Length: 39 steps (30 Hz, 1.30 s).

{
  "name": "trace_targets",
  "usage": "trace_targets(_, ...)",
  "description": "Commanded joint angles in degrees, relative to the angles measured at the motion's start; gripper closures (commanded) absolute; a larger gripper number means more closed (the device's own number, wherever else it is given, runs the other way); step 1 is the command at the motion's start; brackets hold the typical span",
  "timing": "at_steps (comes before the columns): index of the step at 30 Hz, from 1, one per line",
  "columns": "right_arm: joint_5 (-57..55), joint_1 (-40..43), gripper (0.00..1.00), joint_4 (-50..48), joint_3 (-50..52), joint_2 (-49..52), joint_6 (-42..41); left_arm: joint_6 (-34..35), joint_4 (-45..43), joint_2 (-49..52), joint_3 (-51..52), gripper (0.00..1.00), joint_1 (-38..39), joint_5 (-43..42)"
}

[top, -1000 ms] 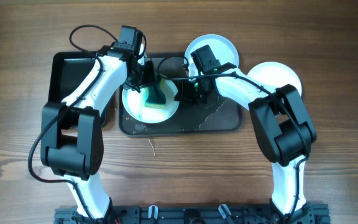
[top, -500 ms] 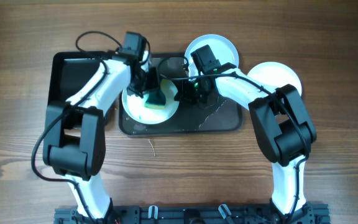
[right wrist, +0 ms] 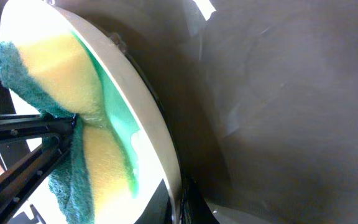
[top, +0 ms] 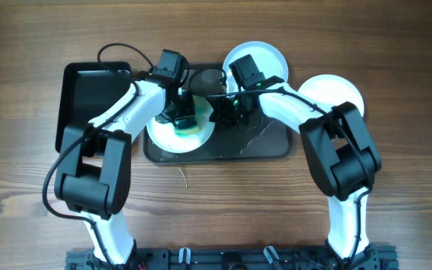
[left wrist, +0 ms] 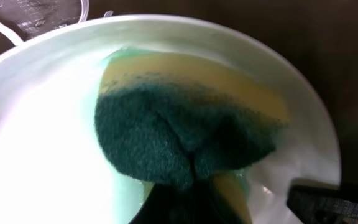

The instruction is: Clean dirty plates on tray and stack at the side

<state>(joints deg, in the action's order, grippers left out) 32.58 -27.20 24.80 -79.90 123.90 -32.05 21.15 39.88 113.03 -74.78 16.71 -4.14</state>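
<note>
On the wooden desk [top: 21, 187] the dark grey tray [top: 265, 146] lies in the middle, with a smaller black tray [top: 85, 97] just to its left. One smeared plate [top: 163, 136] sits at the dark grey tray's left end, a second plate [top: 270, 56] lies at its far edge, and a third plate [top: 340, 90] lies on the desk by its far right corner. The left pincer [top: 180, 112] is clamped tight on a yellow-and-green sponge [top: 187, 124] pressed onto the smeared plate among teal streaks, and the right pincer [top: 227, 112] is closed on that plate's right rim.
</note>
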Motion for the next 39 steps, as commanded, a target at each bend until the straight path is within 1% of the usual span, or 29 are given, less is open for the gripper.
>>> trace_targets(1,-1.66,0.07,0.96,0.35,-0.24,2.34,-1.16,1.86,4.85,0.09,0.26,0.96,-2.82,12.87)
trace_targets(4,-1.68,0.07,0.96,0.31,-0.24,2.34,-1.42,3.69,8.76,0.11,0.26,0.96,-3.76,19.17)
trace_targets(7,-1.7,0.07,0.95,0.26,-0.24,2.34,-1.42,4.11,12.15,0.11,0.26,0.96,-3.8,22.27)
trace_targets(13,-2.03,0.48,0.96,0.22,-0.26,2.23,-1.57,5.05,15.93,0.11,0.26,0.96,-3.72,23.28)
trace_targets(16,-5.44,0.96,0.96,0.79,-0.26,0.76,-1.53,4.59,16.22,0.11,0.26,0.96,-3.65,22.32)
trace_targets(17,-7.72,0.98,0.97,1.51,-0.26,-0.17,-1.4,3.63,16.06,0.11,0.26,0.96,-3.65,20.83)
trace_targets(18,-9.64,0.98,0.96,2.19,-0.26,-1.03,-1.27,1.79,15.63,0.11,0.26,0.96,-3.65,18.75)
trace_targets(19,-12.44,0.98,0.96,3.3,-0.26,-2.38,-0.9,-1.49,14.86,0.11,0.26,0.96,-3.65,14.84)
trace_targets(20,-14.49,0.98,0.96,4.15,-0.26,-3.43,-0.87,-5.86,13.68,0.11,0.26,0.96,-3.65,8.7)
trace_targets(21,-16.76,0.98,0.96,5.14,-0.26,-4.59,-0.76,-11.3,11.98,0.11,0.26,0.96,-3.65,-0.9)
trace_targets(22,-17.11,0.98,0.96,5.38,-0.26,-4.79,-0.61,-13.92,11.06,0.11,0.26,0.96,-3.65,-6.34)
trace_targets(25,-17.14,0.98,0.96,5.77,-0.24,-4.61,-0.52,-20.15,8.2,0.11,0.26,0.96,-3.39,-21.03)
trace_targets(27,-17.14,0.98,0.96,5.75,-0.24,-4.59,-0.76,-22.47,6.4,0.11,0.26,0.96,-2.89,-26.36)
trace_targets(33,-17.14,0.98,0.96,5.75,-0.24,-4.48,-1.14,-22.4,2.89,0.11,0.26,0.96,-2.08,-26.69)
trace_targets(37,-17.14,0.98,0.96,5.73,-0.24,-4.46,-1.16,-22.36,-1.38,0.11,0.26,0.96,-2.08,-26.56)
trace_targets(39,-17.14,0.98,0.96,5.75,-0.24,-4.44,-1.16,-20.41,-4.28,0.11,0.26,0.96,-2.08,-23.8)
